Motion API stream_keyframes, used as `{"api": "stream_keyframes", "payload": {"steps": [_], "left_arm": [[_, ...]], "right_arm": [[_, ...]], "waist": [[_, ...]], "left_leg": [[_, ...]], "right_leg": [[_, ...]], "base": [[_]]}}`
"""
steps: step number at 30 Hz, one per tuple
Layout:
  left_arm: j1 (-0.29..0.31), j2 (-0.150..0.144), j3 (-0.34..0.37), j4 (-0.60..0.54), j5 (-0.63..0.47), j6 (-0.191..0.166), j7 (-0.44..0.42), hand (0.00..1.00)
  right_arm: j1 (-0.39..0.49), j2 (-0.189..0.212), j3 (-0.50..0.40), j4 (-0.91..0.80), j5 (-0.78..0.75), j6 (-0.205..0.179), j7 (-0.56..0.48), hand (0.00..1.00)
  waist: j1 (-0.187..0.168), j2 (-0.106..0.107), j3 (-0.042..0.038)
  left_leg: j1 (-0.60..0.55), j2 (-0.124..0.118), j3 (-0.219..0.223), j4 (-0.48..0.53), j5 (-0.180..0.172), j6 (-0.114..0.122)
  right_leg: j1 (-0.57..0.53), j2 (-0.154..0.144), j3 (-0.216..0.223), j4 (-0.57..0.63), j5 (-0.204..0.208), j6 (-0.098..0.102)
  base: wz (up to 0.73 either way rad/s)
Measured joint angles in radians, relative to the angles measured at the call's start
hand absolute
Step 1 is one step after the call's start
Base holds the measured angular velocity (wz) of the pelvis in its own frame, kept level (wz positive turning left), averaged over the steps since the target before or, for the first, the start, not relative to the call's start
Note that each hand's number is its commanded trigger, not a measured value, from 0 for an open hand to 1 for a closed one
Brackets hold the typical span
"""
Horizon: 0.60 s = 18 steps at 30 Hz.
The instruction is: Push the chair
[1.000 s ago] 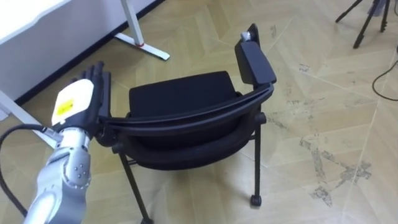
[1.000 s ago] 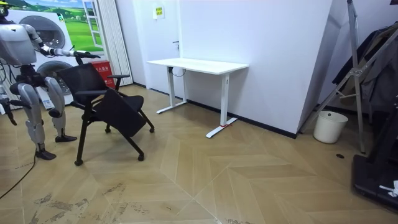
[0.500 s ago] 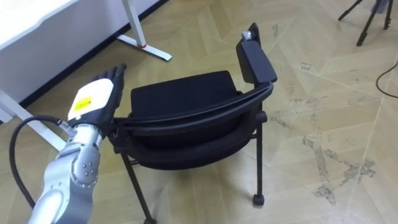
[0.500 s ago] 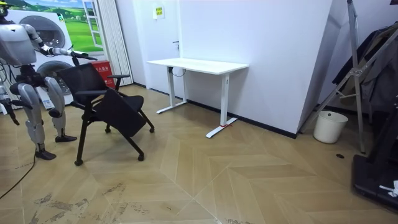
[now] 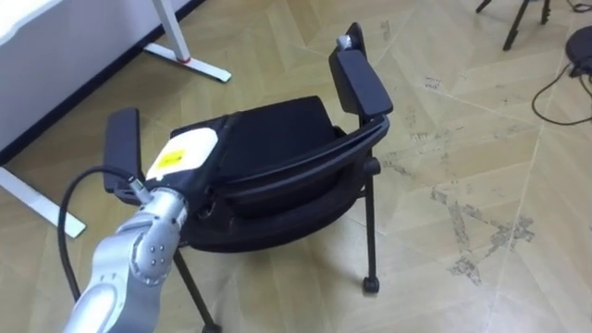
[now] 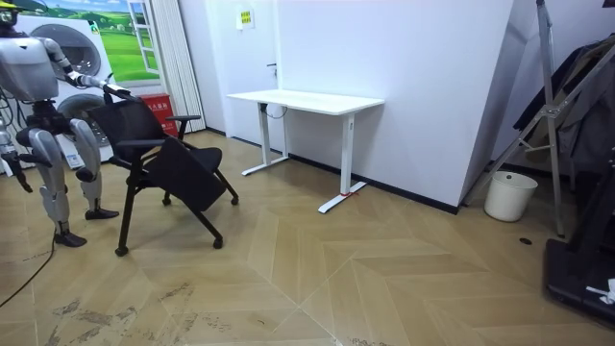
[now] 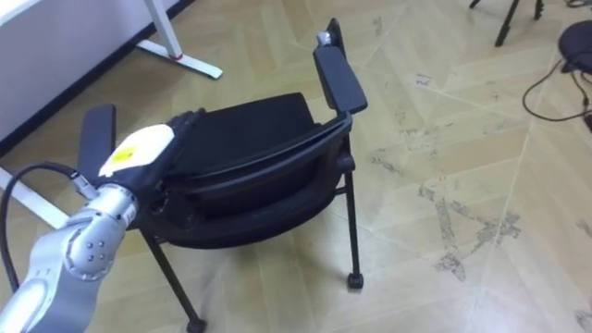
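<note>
1. lowest in the left eye view, the robot's left arm comes in from the lower left corner, and its left hand [image 5: 182, 153] lies on the top edge of the black chair [image 5: 277, 139], at the left end of the curved backrest [image 5: 305, 171].
2. i cannot tell how far open that hand is or whether it has hold of the backrest; its front end is dark against the dark chair.
3. just left of the hand the chair's left armrest [image 5: 121, 148] stands up. the right armrest [image 5: 359, 79] rises in the upper middle of the frame.
4. the seat lies beyond the backrest, mid-frame. a castor [image 5: 370, 285] sits on the scuffed parquet floor [image 5: 481, 231] at lower right.
5. further off, at upper left, is the foot of a white desk [image 5: 190, 60]. at upper right are tripod legs [image 5: 518, 18] and a dark cable [image 5: 555, 88].
6. in the room view the robot stands behind the chair at the room view's left, one arm stretched to the backrest. its right hand [image 6: 19, 181] hangs low at its side, too small for me to read.
7. the desk stands against the wall at mid-frame, well apart from the chair. a white bin [image 6: 509, 195] is far off at the room view's right.
</note>
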Motion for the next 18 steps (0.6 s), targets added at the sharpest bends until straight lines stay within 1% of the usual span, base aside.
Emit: {"api": "stream_keyframes", "payload": {"steps": [3,6,7,10,12,16,18], "left_arm": [[-0.001,0.0,0.002,0.003,0.0,0.0,0.0,0.0],[-0.013,0.0,0.003,0.066,-0.001,0.0,0.003,0.0],[-0.013,0.0,0.003,0.071,-0.001,0.001,0.003,0.0],[-0.013,-0.004,0.003,0.082,0.0,0.003,0.003,0.0],[-0.016,-0.004,0.003,0.09,0.001,0.003,0.005,0.0],[-0.018,-0.005,0.004,0.125,0.004,0.004,0.013,0.0],[-0.025,-0.008,0.008,0.131,0.002,0.002,0.019,0.0]], "right_arm": [[0.0,-0.002,-0.001,-0.001,-0.003,0.0,0.0,0.0],[0.002,-0.014,0.0,-0.002,-0.029,0.0,-0.003,0.0],[0.002,-0.016,0.0,-0.002,-0.032,-0.001,-0.006,0.0],[0.01,-0.021,0.0,-0.007,-0.032,0.0,-0.021,0.0],[0.023,-0.022,0.002,-0.025,-0.032,0.0,-0.029,0.0],[0.038,-0.022,0.001,-0.037,-0.033,0.0,-0.037,0.0],[0.043,-0.022,0.0,-0.036,-0.035,0.001,-0.045,0.0]], "waist": [[0.0,0.004,-0.0025],[0.001,0.018,-0.0115],[0.0,0.02,-0.0112],[0.009,0.02,-0.0064],[0.011,0.014,-0.0014],[0.013,0.008,0.0023],[0.011,0.002,0.0063]], "left_leg": [[0.002,0.0,0.002,0.0,0.0,0.0],[0.007,0.0,0.003,0.0,0.0,0.0],[0.008,0.0,0.003,0.0,0.0,0.0],[0.016,0.0,0.005,-0.001,0.0,0.0],[0.016,0.0,0.01,-0.001,0.0,0.0],[0.019,0.0,0.017,-0.003,0.0,0.0],[0.02,-0.001,0.019,-0.004,0.0,0.0]], "right_leg": [[0.001,0.0,0.004,0.0,0.0,0.0],[0.005,0.0,0.006,0.002,0.0,0.0],[0.005,0.0,0.007,0.002,0.0,0.0],[0.007,0.001,0.025,0.005,0.0,0.0],[0.007,0.001,0.028,0.007,0.0,0.0],[0.005,0.002,0.037,0.005,-0.001,0.0],[0.004,0.003,0.042,0.004,-0.001,0.001]], "base": [[-0.01],[0.0],[0.0],[-0.03],[-0.02],[-0.05],[-0.02]]}}
